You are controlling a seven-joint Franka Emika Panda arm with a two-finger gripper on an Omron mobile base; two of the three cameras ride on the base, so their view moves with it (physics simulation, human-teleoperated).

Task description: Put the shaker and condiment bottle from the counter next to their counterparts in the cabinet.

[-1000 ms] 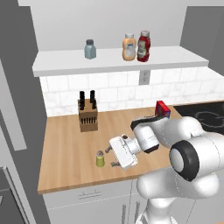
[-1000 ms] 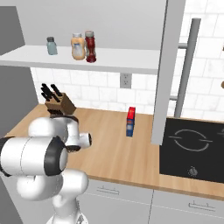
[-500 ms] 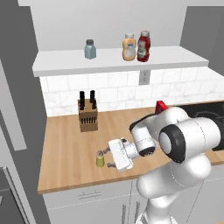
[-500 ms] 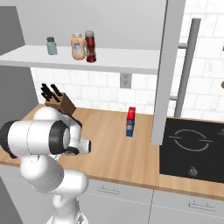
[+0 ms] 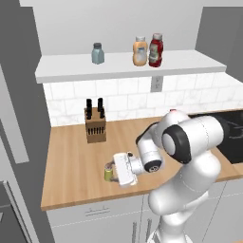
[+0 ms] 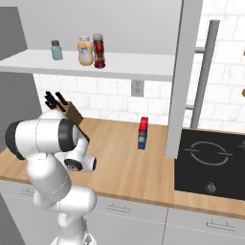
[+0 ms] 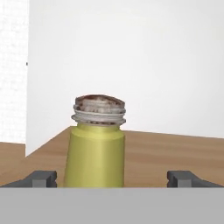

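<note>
The yellow-green shaker with its silver cap stands upright on the wooden counter, near the front edge. My gripper is open and level with the shaker's base, which sits between the fingertips, closer to the left one. In the left base view the gripper reaches the shaker from its right. The red condiment bottle stands on the cabinet shelf right beside the pale orange bottle. The blue-grey shaker is further left on that shelf.
A knife block stands at the back of the counter, behind the shaker. A red and blue box stands mid-counter, left of the black cooktop. A grey wall panel borders the counter's left end.
The hand has moved left and closed in on the shaker, and the arm's elbow has swung round behind it. The shaker and the shelf items have not moved.
</note>
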